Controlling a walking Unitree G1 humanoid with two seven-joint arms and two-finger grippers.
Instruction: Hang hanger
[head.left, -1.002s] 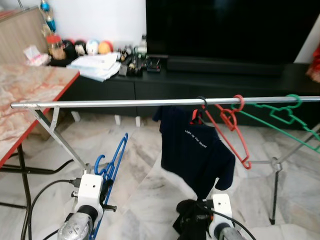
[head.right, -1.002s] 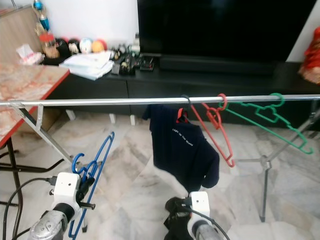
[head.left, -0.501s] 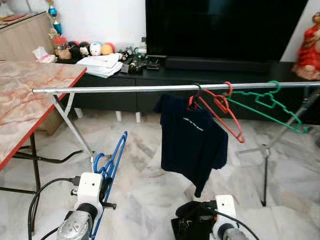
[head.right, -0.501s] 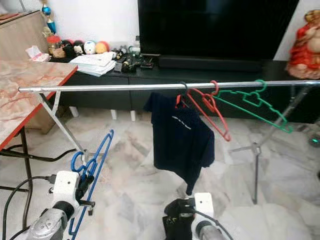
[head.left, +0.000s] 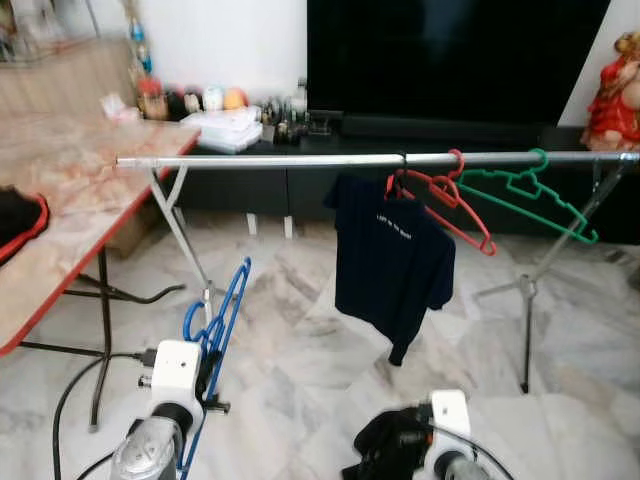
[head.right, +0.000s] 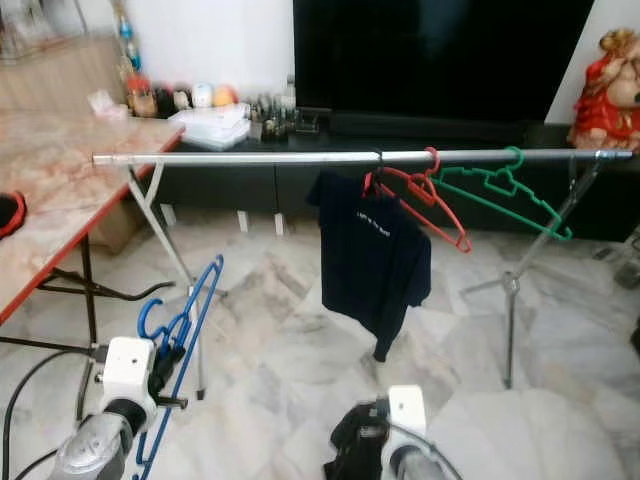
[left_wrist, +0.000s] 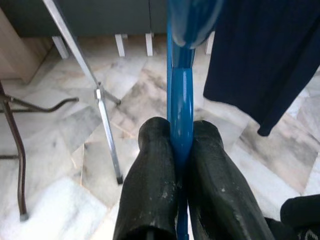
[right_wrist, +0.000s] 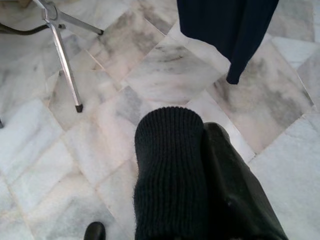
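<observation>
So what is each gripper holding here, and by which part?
The left gripper pinches the blue hanger on a straight bar of its frame. The right gripper holds a black knitted garment, bunched over one finger.

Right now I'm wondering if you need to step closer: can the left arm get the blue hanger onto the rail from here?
Probably not yet. The left gripper holds the blue hanger low and well short of the rail. The bare stretch left of the navy shirt is free, so nothing blocks it.

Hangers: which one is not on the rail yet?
The blue hanger, clamped in the left end effector below the rail. The red and green hang there.
</observation>
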